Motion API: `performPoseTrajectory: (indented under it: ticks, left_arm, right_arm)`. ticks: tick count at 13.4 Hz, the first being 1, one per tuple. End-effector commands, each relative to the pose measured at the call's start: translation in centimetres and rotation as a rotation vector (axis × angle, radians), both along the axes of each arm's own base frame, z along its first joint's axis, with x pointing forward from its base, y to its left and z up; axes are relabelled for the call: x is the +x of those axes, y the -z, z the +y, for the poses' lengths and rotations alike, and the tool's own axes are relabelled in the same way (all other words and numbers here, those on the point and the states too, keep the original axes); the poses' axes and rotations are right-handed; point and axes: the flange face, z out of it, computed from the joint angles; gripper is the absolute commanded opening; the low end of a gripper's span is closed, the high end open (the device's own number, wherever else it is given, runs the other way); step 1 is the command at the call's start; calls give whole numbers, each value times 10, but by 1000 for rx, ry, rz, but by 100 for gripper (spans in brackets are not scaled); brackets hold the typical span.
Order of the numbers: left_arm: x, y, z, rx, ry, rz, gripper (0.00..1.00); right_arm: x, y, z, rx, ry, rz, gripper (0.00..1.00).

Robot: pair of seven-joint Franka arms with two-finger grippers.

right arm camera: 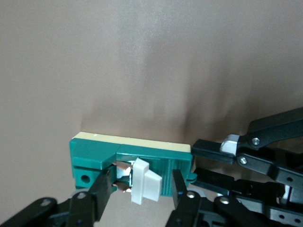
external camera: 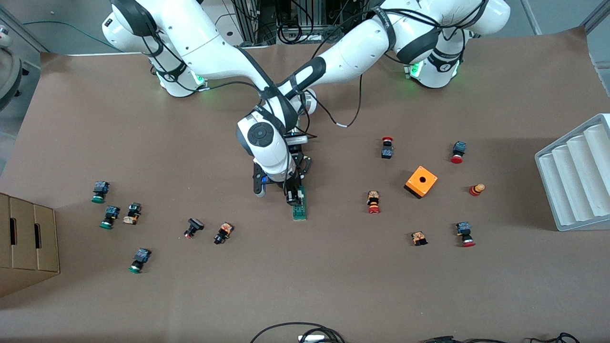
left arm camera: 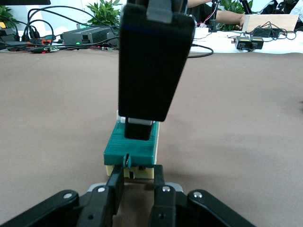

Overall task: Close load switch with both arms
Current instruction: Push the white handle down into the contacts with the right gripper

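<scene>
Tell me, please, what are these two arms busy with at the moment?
Both arms have met at the green load switch in the middle of the table. The left gripper is shut on one end of it, holding it flat. The right gripper straddles the white lever, fingers on either side.

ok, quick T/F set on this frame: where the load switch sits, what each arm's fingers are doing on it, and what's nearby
1. The load switch lies flat on the table. True.
2. The left gripper is shut on one end of the load switch. True.
3. The right gripper hovers over the orange box. False: its fingers straddle the white lever on the switch.
4. The white lever stands between the right gripper's fingers. True.
5. The orange box sits on top of the load switch. False: it rests on the table, apart from the switch, toward the left arm's end.
6. The load switch is red. False: it is green with a pale underside.
</scene>
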Motion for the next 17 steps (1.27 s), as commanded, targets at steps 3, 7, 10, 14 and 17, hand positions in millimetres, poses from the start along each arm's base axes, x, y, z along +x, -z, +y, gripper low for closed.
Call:
performPoseTrajectory:
  ticks: [3,7,10,14,17]
  left_arm:
    - [0,4,5,19,-8,4,31]
    - [-1,5,5,22,-6,5,31]
    - [-1,6,5,22,-7,6,31]
    - [2,5,9,35,-28,-25,32]
    - [6,2,11,46,-49,-54,33]
  right_arm:
    - [-2,-3,-3,-5,-29,-51,52]
    - [-3,2,-2,-9,-32,-50,50]
    - [3,-4,-2,1,-22,-54,46]
    - [10,-11,-3,14,0,-59,43]
    - [17,-16,-5,24,17,-63,43]
